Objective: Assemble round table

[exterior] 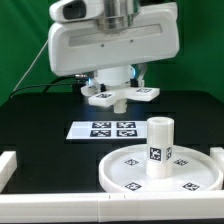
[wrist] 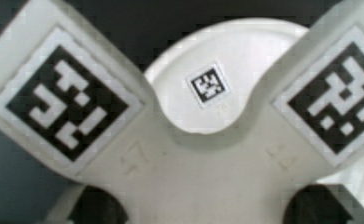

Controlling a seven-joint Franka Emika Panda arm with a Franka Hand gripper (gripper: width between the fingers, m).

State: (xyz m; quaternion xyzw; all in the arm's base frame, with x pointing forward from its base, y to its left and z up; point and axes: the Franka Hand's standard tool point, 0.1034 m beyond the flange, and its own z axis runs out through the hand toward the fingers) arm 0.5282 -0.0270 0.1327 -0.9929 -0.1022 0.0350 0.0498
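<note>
Gripper [exterior: 119, 89] holds cross piece [exterior: 141, 94]; cylinder [exterior: 159, 148] stands on disc [exterior: 112, 173].

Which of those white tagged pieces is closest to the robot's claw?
The cross piece, right under the gripper. The cylinder stands upright on the round disc, both well away from the gripper.

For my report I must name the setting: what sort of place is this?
Probably a robotics lab test bench: a green backdrop, a black table edged by white rails, and a marker board. The arm holds a tagged cross piece.
</note>
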